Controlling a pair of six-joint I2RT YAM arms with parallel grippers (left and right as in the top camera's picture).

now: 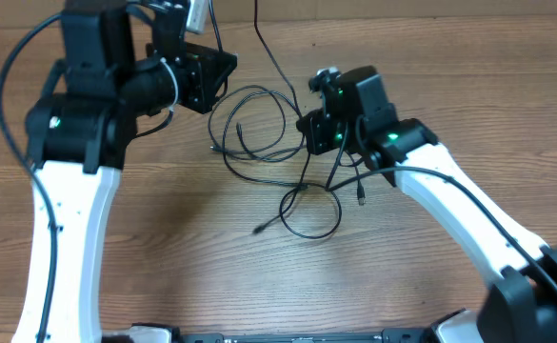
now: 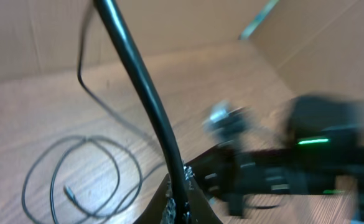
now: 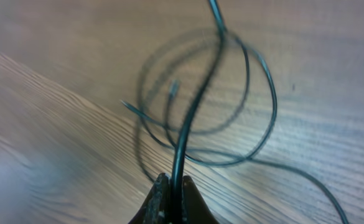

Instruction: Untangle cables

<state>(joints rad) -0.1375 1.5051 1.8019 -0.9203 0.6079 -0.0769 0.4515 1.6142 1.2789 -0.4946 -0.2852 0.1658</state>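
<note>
Thin black cables lie looped on the wooden table, with a second loop nearer the front and small plug ends lying loose. My left gripper is at the back left, shut on a cable strand that rises steeply from its jaws. Beside it, a cable loop lies flat. My right gripper is at the right edge of the tangle, shut on another cable strand. That strand runs from its fingertips across the blurred loops.
A thin strand runs through the air above the table. The right arm shows blurred and close in the left wrist view. Cardboard walls stand behind the table. Both white arm bases flank the front.
</note>
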